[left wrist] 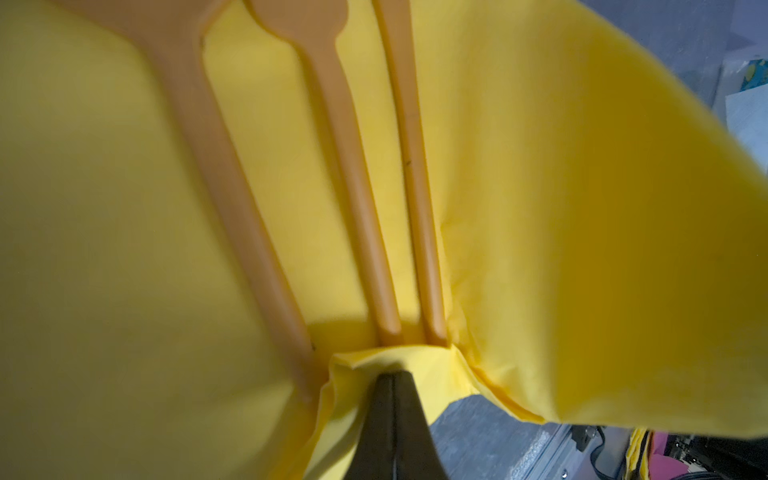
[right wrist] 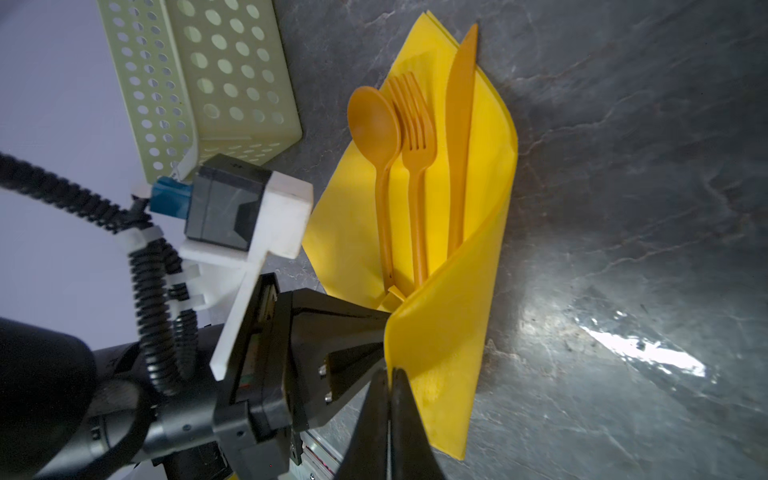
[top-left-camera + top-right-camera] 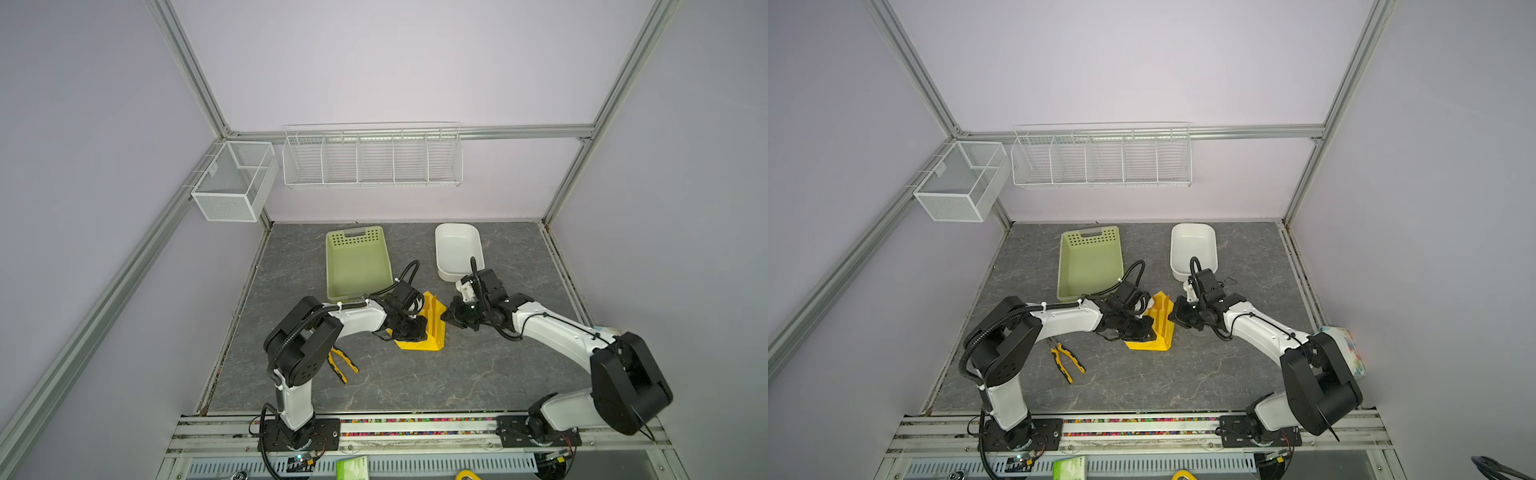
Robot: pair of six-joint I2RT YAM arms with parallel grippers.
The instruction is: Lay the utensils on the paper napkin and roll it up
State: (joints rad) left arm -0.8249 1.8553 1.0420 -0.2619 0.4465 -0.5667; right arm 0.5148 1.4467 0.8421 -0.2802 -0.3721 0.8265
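The yellow paper napkin (image 2: 457, 332) lies mid-table, seen in both top views (image 3: 436, 332) (image 3: 1163, 332). On it lie the orange utensils side by side: a spoon (image 2: 374, 120), a fork (image 2: 413, 116) and a knife (image 2: 459, 124). Their handles (image 1: 361, 208) point towards my left gripper (image 1: 392, 376), which is shut on a bunched fold of napkin at the handle ends. My right gripper (image 2: 390, 372) is shut on the edge of a napkin flap that stands up beside the knife. In a top view the two grippers (image 3: 422, 326) (image 3: 445, 316) flank the napkin closely.
A pale green perforated basket (image 3: 359, 237) stands just behind the left arm, a white tub (image 3: 440, 257) behind the right. Yellow-handled pliers (image 3: 343, 365) lie near the left arm's base. A patterned box (image 3: 1343, 349) sits at the right table edge. Wire racks (image 3: 372, 160) hang on the back wall.
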